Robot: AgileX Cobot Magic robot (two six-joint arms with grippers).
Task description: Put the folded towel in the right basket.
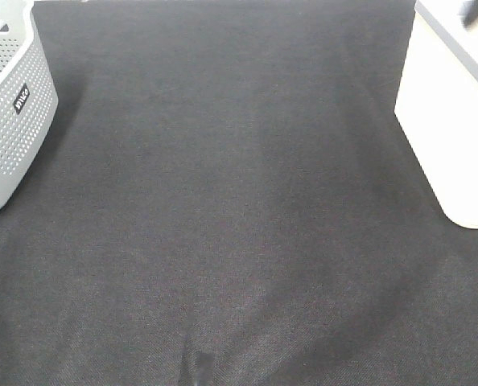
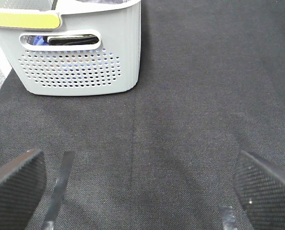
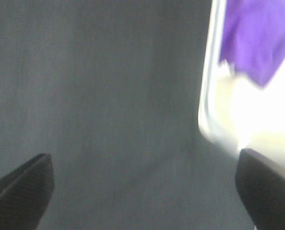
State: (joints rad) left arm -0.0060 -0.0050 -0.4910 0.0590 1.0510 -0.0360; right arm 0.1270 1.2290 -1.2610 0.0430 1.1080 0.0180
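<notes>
A purple towel (image 3: pixel 260 36) lies inside the white right basket (image 3: pixel 238 120), seen in the right wrist view. The same basket (image 1: pixel 448 121) stands at the right edge of the high view, its inside hidden there. My right gripper (image 3: pixel 142 191) is open and empty, beside the basket over the dark cloth. My left gripper (image 2: pixel 140 184) is open and empty, well above the cloth, apart from the grey left basket (image 2: pixel 80 52). Neither gripper shows clearly in the high view.
A dark cloth (image 1: pixel 231 209) covers the table. The grey perforated left basket (image 1: pixel 10 104) stands at the left edge and holds dark and blue cloth (image 2: pixel 61 40) behind its handle slot. A yellow-green strip (image 2: pixel 22 19) lies on its rim.
</notes>
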